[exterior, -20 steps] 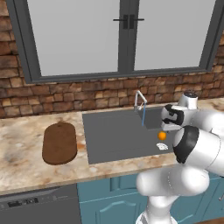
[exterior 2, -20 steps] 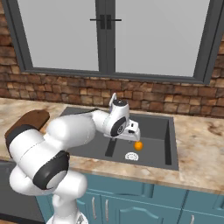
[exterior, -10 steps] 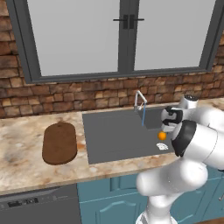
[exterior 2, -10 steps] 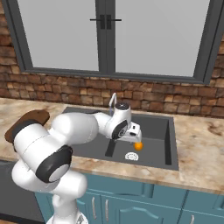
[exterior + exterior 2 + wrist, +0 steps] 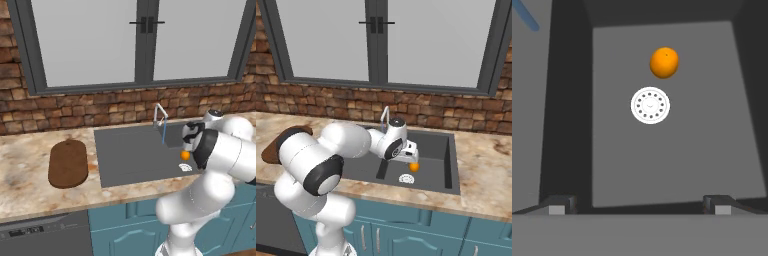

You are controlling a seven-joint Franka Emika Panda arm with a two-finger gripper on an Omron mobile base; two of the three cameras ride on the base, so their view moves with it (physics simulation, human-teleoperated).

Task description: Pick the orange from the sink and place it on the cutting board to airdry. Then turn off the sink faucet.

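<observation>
You're approaching the orange [image 5: 664,62] beside the drain [image 5: 650,105]; end effector [image 5: 639,204] spread, empty. Descend next, centring it.

Orange [image 5: 664,62] on sink [image 5: 130,160] floor beside drain, faucet [image 5: 160,116] running, board [image 5: 68,163] bare
</observation>
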